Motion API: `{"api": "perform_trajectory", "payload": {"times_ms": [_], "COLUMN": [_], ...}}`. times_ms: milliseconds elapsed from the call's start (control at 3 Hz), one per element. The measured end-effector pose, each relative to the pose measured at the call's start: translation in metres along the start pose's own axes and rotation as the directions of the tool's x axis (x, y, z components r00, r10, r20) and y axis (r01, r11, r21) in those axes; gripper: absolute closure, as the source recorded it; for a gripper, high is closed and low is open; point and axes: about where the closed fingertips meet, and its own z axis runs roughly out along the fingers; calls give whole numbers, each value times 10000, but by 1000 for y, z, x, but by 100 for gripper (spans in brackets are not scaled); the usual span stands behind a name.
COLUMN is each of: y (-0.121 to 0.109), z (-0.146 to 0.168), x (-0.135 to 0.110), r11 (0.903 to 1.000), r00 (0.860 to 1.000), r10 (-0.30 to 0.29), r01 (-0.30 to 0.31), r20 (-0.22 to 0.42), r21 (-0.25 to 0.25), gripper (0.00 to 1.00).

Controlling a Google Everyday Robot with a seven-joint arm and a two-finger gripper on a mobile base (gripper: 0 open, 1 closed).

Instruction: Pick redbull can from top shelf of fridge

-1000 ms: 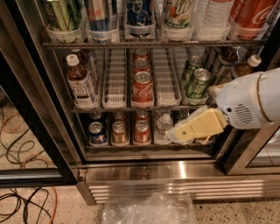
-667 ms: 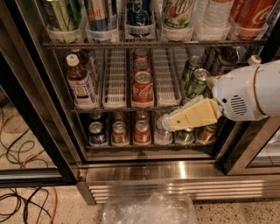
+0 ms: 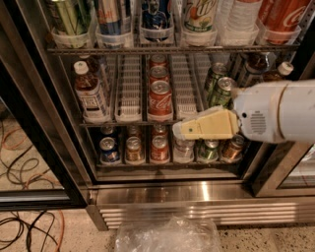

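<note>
Up top, slim blue-and-silver redbull can (image 3: 112, 17), red lettering, pincer (image 3: 183, 130) well below, openness unclear

End effector (image 3: 183, 130), right of centre, mid-height: cream-yellow wedge with a small dark dot near its tip. Arm (image 3: 283, 113): bulky white rounded casing, round dotted grille (image 3: 257, 122), thin seam ring.

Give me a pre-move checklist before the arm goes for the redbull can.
1. View of redbull can on top shelf: ok.
2. Can upright: ok.
3. Height of gripper: not ok, it sits low, before the lower racks.
4. Gripper lined up with can: not ok, it is to the right of it.
5. Room beside can: cannot tell; green striped can and dark blue can stand close.
</note>
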Motion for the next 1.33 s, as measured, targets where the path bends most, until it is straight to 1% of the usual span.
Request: {"api": "perform_trajectory", "payload": {"times_ms": [333,667,1000,1333], "y": [15,15,17,-1], "z": [25,22,22,21], "x": [39,25,27,21], "r11": [9690,9625,9592,9221], "r00": [9659,9564,9539,9044], "r10": [2355,2548,2641,3368], "r01": [-2418,-2651,-2752,-3731], "r20": [1074,1426,1427,2620], "r21": [500,583,642,1025], "gripper": [0,0,0,0]}}
